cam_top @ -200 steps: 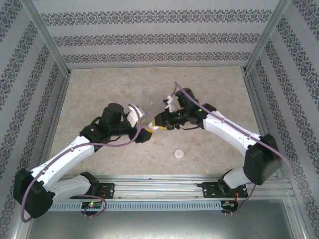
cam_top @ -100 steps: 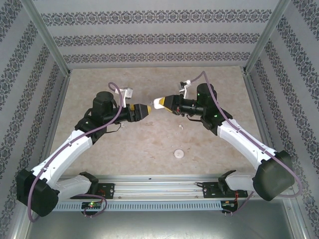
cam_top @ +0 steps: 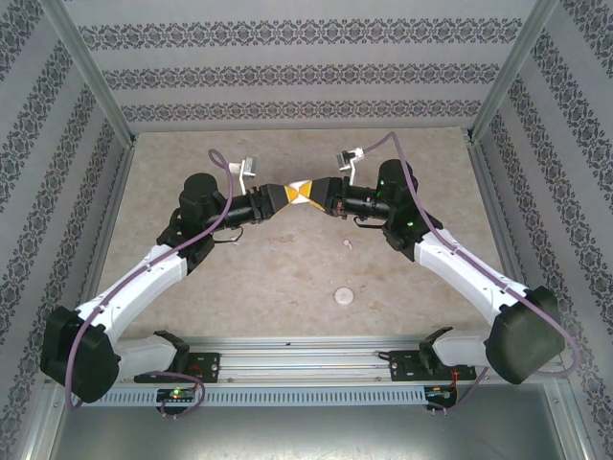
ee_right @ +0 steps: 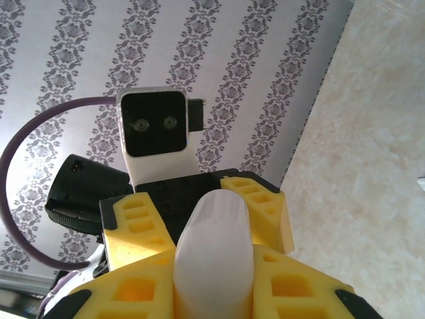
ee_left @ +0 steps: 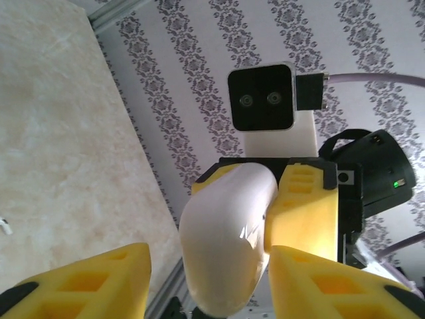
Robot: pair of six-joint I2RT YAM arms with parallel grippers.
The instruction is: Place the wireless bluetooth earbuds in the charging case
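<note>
Above the table's middle, my right gripper (cam_top: 312, 194) is shut on the white charging case (cam_top: 301, 192) and holds it level, rounded end toward the left arm. In the right wrist view the case (ee_right: 212, 259) sits clamped between my yellow fingers (ee_right: 133, 292). My left gripper (cam_top: 290, 194) meets it tip to tip. In the left wrist view the case (ee_left: 229, 232) lies between that gripper's open fingers (ee_left: 86, 282): there is a gap on the left, and the right finger is almost touching. One tiny white earbud (cam_top: 347, 246) lies on the table below the right arm.
A small white round disc (cam_top: 342, 296) lies on the beige table (cam_top: 239, 278) nearer the arm bases. Patterned walls (cam_top: 306, 77) and metal frame posts close in the back and sides. Purple cables loop above both wrists.
Both arms rose and swung toward the back. The right gripper carried the case up, the left gripper came to meet it head on, and its jaws narrowed around the case's end.
</note>
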